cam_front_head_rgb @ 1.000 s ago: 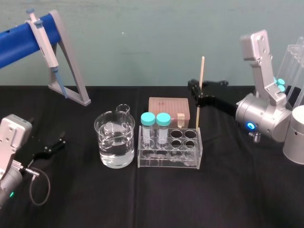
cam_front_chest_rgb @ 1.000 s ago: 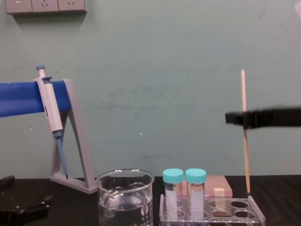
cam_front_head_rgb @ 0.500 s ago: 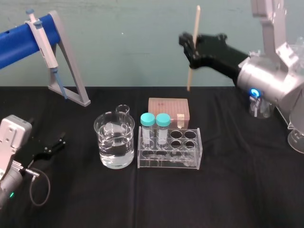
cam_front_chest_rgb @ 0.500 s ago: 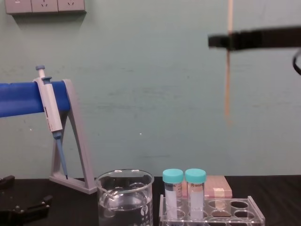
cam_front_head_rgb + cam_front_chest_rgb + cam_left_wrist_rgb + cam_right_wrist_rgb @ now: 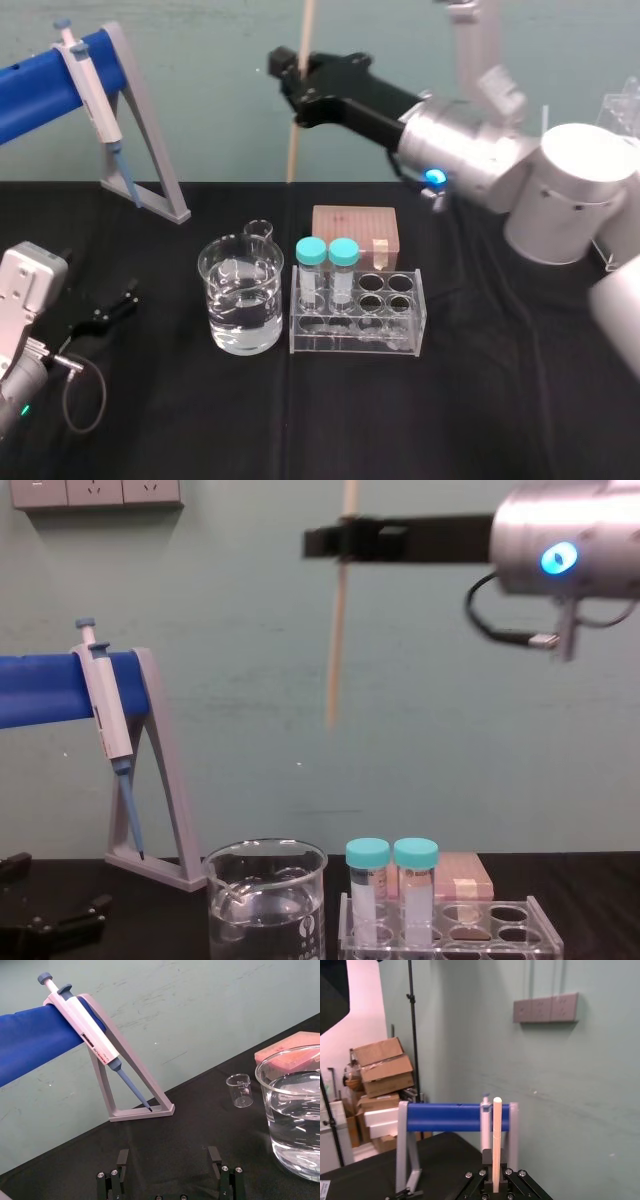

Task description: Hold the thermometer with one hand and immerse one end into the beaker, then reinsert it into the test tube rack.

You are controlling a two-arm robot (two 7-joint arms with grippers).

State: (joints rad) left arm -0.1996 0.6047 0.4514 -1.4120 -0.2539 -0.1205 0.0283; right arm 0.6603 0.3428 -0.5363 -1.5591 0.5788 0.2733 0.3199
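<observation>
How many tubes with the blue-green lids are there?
2. Both stand side by side in the test tube rack, at the end nearest the beaker: the left tube and the right tube. None looks hidden.

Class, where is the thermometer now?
Chest view: the thermometer hangs near upright in the right end effector, its tip high above the right rim of the beaker.

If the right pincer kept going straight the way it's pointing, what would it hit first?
Likely nothing: the right pincer, holding the thermometer, points level, higher than the pipette on its stand; the way looks free, though depth is unclear.
</observation>
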